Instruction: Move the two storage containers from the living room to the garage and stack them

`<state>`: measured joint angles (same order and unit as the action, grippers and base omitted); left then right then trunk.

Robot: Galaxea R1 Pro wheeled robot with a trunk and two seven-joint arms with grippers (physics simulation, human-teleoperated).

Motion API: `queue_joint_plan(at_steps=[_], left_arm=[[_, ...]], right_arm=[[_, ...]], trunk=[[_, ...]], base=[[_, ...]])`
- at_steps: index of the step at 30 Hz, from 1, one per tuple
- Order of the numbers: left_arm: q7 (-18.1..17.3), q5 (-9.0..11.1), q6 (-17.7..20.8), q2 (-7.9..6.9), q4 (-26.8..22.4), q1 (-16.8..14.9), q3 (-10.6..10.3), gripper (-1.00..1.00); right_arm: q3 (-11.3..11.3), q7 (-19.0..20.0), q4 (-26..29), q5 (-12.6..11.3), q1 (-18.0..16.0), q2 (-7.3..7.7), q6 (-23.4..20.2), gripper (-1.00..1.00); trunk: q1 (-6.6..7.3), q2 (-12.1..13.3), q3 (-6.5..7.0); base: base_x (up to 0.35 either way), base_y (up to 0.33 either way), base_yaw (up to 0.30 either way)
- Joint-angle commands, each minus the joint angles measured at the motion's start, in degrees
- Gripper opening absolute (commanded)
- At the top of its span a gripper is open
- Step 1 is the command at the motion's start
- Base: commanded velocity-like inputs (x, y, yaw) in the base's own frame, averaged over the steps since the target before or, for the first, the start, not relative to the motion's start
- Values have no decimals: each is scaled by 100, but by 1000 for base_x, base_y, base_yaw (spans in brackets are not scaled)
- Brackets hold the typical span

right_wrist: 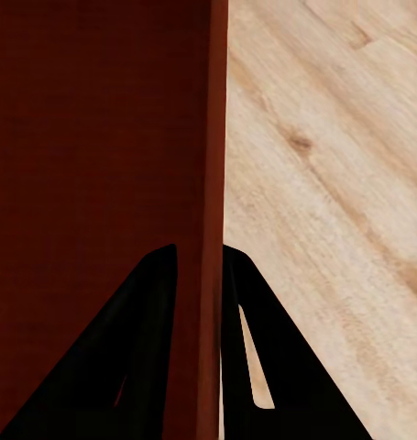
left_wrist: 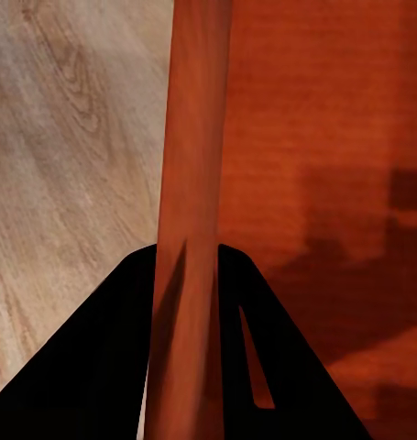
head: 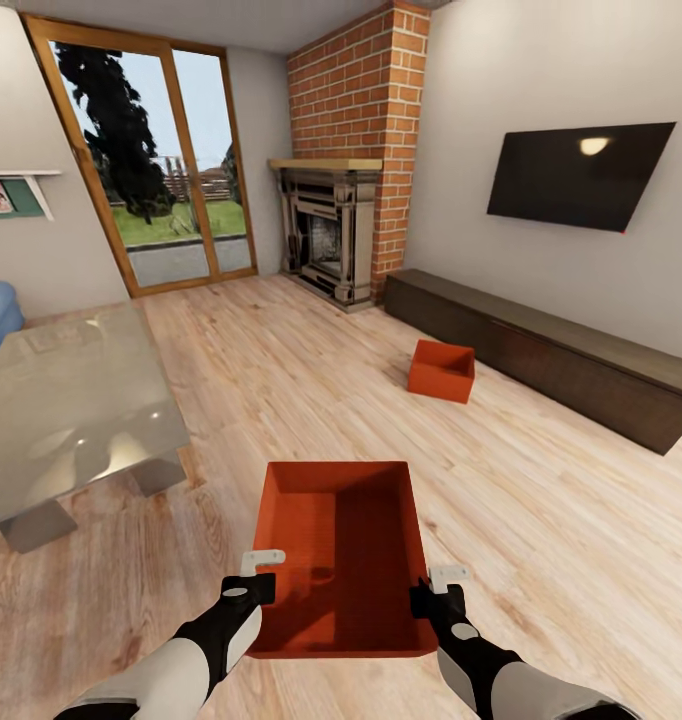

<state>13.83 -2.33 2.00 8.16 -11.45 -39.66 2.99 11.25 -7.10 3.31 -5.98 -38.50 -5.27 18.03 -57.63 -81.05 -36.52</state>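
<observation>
Two orange-red storage containers are in sight, both in the living room. The near container (head: pixel 343 555) sits between the two grippers, its open top facing up. The left gripper (head: pixel 259 574) has its jaws pinching the container's left wall, one finger on each face of the thin wall (left_wrist: pixel 188 183); the right gripper (head: pixel 439 590) pinches the right wall (right_wrist: pixel 211 183) the same way. Light wood plank floor (head: pixel 541 520) shows outside each wall in the wrist views.

The second container (head: pixel 442 370) rests on the planks well ahead of the jaws and a little to the right, just in front of one long dark low cabinet (head: pixel 551 355), not touching the near container.

Beyond the left jaws stands one glass-topped counter (head: pixel 71 400), beside the near container but apart from it. Farther ahead are one red brick fireplace (head: pixel 341 215), one black wall TV (head: pixel 576 175) above the cabinet, and a glazed door (head: pixel 156 170).
</observation>
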Motion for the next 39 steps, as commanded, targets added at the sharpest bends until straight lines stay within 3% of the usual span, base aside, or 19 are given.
queue_joint_plan(at_steps=[1, 39], left_arm=[[50, -22, 28, -4, 12, 2, 156, -100], [50, -22, 28, -4, 12, 2, 150, -100]], right_arm=[[-386, -90, 12, -97, -7, 7, 175, -100], [-386, -90, 12, -97, -8, -1, 175, -100]], trunk=[[0, -2, 5], [0, -2, 347]], base=[[0, 0, 0], [0, 0, 0]])
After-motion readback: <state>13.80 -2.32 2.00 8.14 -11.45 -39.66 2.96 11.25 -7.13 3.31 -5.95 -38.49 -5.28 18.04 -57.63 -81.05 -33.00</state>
